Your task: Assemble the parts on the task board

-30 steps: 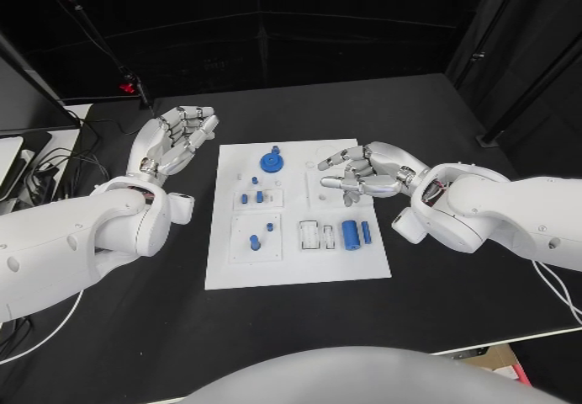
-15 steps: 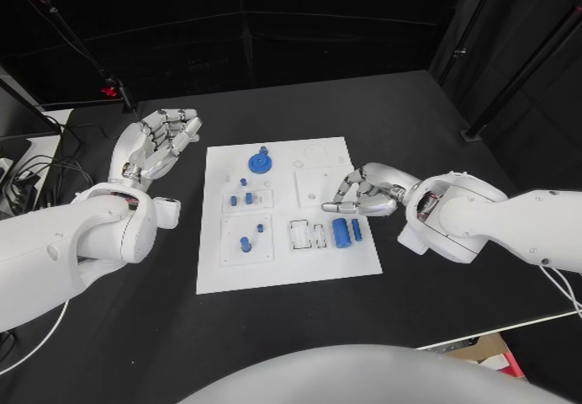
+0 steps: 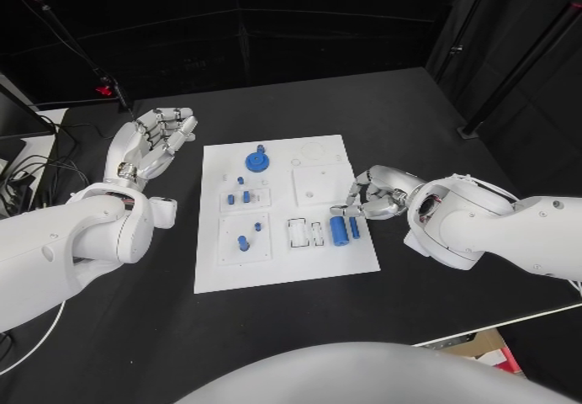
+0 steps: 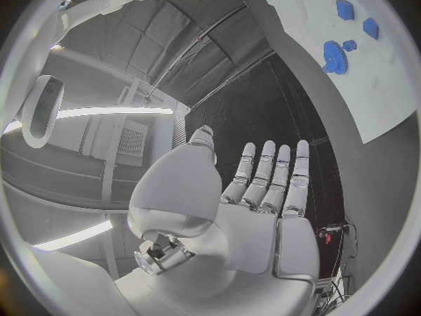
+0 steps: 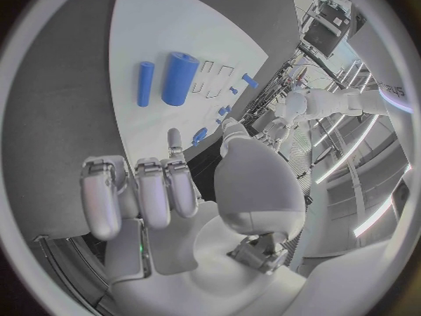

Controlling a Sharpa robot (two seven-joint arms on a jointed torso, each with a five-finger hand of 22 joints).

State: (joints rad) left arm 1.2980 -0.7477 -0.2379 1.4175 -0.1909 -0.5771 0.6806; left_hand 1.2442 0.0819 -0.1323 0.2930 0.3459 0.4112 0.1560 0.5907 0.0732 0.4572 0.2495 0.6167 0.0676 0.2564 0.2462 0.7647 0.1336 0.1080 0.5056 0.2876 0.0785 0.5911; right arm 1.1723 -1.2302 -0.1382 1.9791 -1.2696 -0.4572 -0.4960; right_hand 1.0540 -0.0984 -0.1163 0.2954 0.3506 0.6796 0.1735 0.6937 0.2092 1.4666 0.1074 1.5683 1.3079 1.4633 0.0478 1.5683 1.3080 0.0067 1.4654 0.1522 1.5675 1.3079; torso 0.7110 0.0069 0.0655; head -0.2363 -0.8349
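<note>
On the black table (image 3: 400,118) before us lies the white task board (image 3: 327,257), with small blue parts spread across it. Near its far edge we see a blue gear (image 3: 257,161) lying flat. Below that, on the side toward our left arm, several small blue pegs (image 3: 239,198) stand in a square recess, and two more blue pieces (image 3: 246,241) sit in the recess nearer to us. Toward our right arm, a thick blue cylinder (image 3: 340,231) lies just beside a slimmer blue pin (image 3: 354,227), both next to two outlined slots (image 3: 304,233).

Our right hand (image 3: 378,195) hovers at the board's edge, close to the cylinder and the pin. In the right wrist view its fingers (image 5: 140,193) are curled inward with nothing between them — closed on empty air, and apart from the two blue pieces.

Our left hand (image 3: 150,143) is held up off the board's far left corner, well apart from every part. Its fingers (image 4: 274,175) are stretched out straight — open and holding nothing.
</note>
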